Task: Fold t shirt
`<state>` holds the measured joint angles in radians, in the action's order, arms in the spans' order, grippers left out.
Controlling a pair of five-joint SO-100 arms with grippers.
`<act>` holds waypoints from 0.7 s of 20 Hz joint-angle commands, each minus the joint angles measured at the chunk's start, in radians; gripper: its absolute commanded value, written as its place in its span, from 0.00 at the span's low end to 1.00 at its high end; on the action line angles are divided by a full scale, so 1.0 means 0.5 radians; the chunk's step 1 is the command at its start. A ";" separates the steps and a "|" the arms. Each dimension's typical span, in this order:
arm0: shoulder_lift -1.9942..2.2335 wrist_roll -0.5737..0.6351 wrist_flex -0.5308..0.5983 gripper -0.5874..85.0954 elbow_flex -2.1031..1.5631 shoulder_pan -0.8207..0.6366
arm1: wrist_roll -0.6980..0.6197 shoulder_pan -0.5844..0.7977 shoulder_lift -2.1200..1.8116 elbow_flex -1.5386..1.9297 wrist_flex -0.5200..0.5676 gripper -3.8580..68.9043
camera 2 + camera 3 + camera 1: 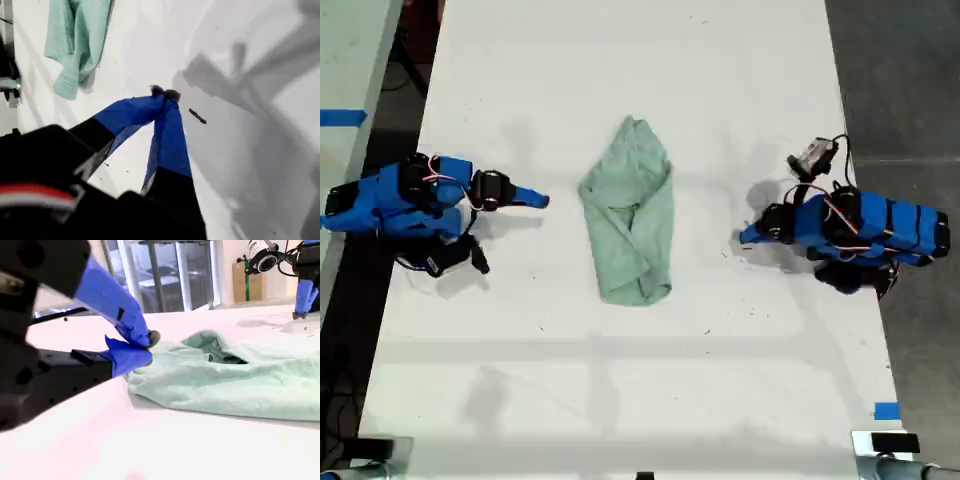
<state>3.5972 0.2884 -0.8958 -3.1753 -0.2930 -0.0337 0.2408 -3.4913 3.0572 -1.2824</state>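
Exterior view | t shirt (630, 215) long axis crosswise between arms | my second gripper (538, 199) nearer, closed, empty | my first gripper (748, 236) farther, closed, empty

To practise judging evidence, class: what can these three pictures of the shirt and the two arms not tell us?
- T shirt: its own folds hide the sleeves and collar in every view.
- First wrist view: the picture's edge cuts the shirt off, so only one end shows.
- Dark speck on the table near my first gripper: too small to identify.
- Second wrist view: my second gripper covers part of the shirt's edge.
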 commanded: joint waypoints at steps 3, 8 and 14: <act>0.009 -0.288 -0.037 0.01 0.025 0.074 | -0.034 0.052 -0.037 0.037 -0.074 0.03; 0.009 -0.288 -0.043 0.01 0.025 0.074 | 0.006 0.064 -0.037 0.049 -0.080 0.03; -0.331 -0.350 -0.012 0.00 0.295 0.110 | -0.184 0.031 -0.012 -0.052 0.012 0.04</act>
<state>3.5757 0.1350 -0.9127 -3.1554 -0.2270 -0.0813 0.2638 -3.4975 3.0526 -1.3100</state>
